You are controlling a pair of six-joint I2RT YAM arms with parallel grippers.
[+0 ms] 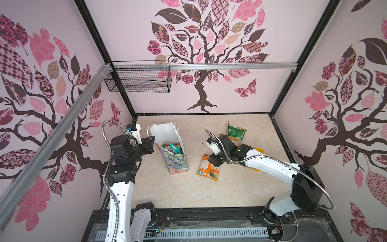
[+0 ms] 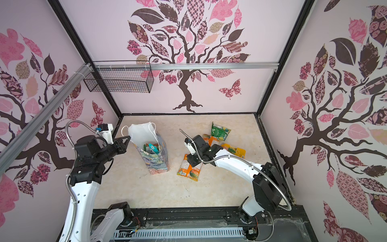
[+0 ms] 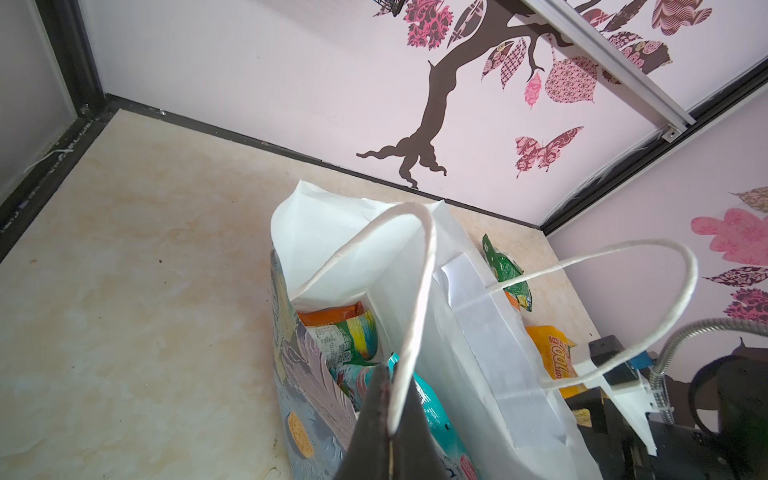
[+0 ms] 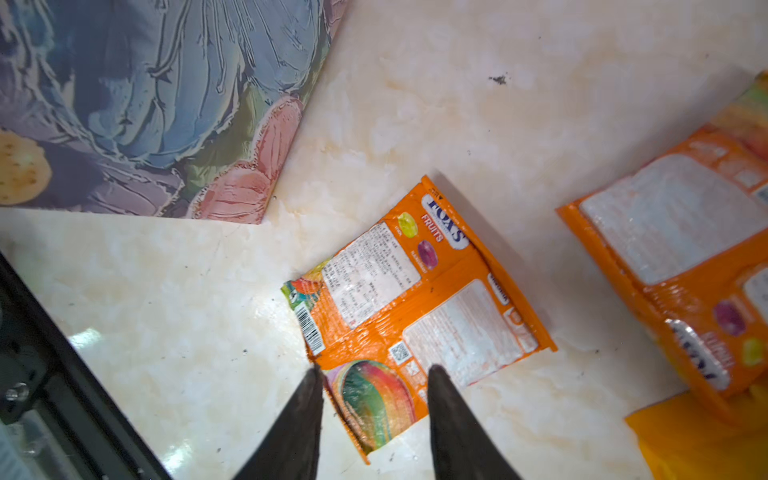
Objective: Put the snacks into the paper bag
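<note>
The paper bag (image 1: pixel 177 164) (image 2: pixel 158 162) (image 4: pixel 145 104) stands upright left of centre, its white inside (image 3: pixel 328 232) showing. In it lie several snacks, a teal packet (image 3: pixel 432 411) (image 1: pixel 174 147) on top. My left gripper (image 3: pixel 390 370) (image 1: pixel 151 139) is shut on the bag's near cord handle (image 3: pixel 415 291). My right gripper (image 4: pixel 374 371) (image 1: pixel 211 161) hangs open just over the corner of an orange packet (image 4: pixel 415 299) (image 1: pixel 208 169) (image 2: pixel 188 170) lying flat on the table. A second orange packet (image 4: pixel 685 249), a green one (image 1: pixel 236 131) (image 3: pixel 505 270) and a yellow one (image 2: pixel 235 150) lie further right.
A black wire mesh basket (image 1: pixel 138 79) (image 2: pixel 119 79) hangs from the aluminium rail (image 1: pixel 230 66) on the back wall, high above the table. Walls close in the marbled table (image 1: pixel 188 188) on three sides. The right arm (image 1: pixel 272 167) lies over the yellow packet.
</note>
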